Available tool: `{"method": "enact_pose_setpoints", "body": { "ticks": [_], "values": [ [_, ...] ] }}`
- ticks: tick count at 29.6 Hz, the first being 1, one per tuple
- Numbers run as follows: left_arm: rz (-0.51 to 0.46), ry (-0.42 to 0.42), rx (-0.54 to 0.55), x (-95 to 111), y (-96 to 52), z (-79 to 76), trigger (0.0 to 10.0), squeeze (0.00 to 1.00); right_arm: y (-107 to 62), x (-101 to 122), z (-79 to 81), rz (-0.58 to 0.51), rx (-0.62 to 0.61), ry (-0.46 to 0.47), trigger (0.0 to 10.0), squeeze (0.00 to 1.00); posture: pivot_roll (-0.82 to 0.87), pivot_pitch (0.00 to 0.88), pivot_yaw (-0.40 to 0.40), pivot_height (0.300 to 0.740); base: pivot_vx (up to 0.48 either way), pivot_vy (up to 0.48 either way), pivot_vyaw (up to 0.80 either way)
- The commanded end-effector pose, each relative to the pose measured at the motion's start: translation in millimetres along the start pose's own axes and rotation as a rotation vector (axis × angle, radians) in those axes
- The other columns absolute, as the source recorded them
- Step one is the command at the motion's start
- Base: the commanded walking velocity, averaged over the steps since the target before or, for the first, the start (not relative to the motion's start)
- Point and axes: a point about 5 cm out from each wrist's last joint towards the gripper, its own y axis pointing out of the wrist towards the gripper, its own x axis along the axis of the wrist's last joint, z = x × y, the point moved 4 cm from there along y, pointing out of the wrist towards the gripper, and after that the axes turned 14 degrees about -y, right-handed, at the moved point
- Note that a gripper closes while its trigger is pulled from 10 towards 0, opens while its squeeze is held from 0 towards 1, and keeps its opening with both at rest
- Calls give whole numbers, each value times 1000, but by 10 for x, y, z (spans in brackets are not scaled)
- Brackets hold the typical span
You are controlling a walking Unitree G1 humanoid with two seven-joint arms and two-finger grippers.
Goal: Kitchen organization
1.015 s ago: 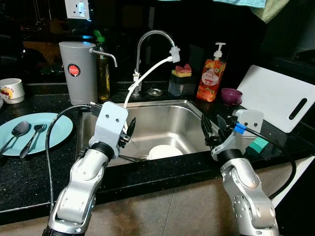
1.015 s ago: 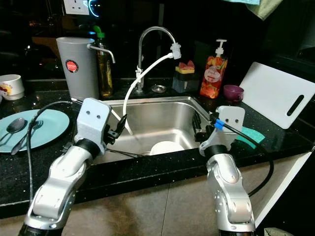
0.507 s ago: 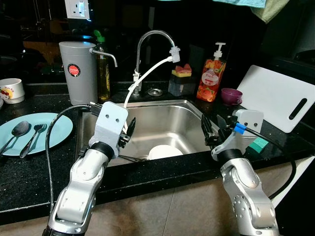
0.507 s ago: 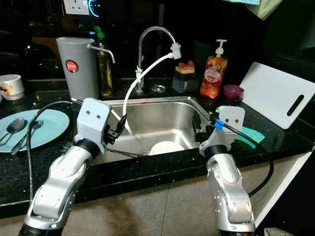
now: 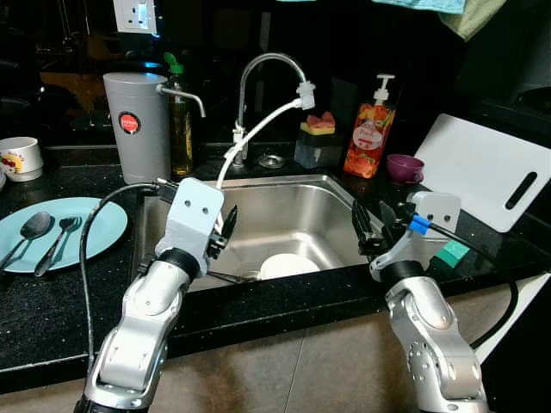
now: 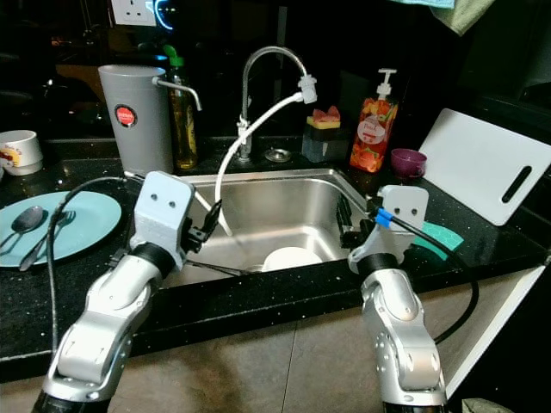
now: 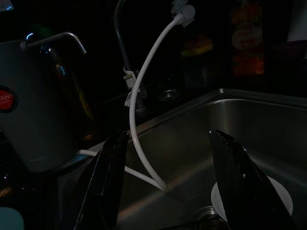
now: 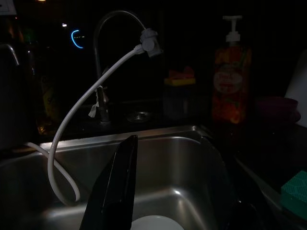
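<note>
A white plate lies at the bottom of the steel sink, with a metal utensil beside it. On the left counter sits a teal plate holding a spoon and a fork. My left gripper hovers over the sink's left side, open and holding nothing; its fingers stand well apart. My right gripper is at the sink's right edge, also open and with nothing between its fingers.
A faucet with a white hose arches over the sink. Behind stand a grey canister, an oil bottle, a sponge holder, a soap bottle and a purple bowl. A cutting board, a green sponge and a mug are nearby.
</note>
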Motion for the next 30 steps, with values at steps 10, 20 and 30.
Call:
{"method": "enact_pose_setpoints", "body": {
  "ticks": [10,20,30],
  "values": [
    [7,9,-3,-23,-8,-17,10000,0,-13,-19,-11,10,-5,-12,10000,0,172,28,-111,740,0,0,0],
    [38,-20,31,-127,-60,25,10000,0,-37,-102,13,34,-3,-7,10000,0,157,24,-121,740,0,0,0],
    [119,-84,165,-356,-247,285,10000,0,-90,-263,7,82,-30,4,10000,0,131,15,-110,740,0,0,0]
  ]
}}
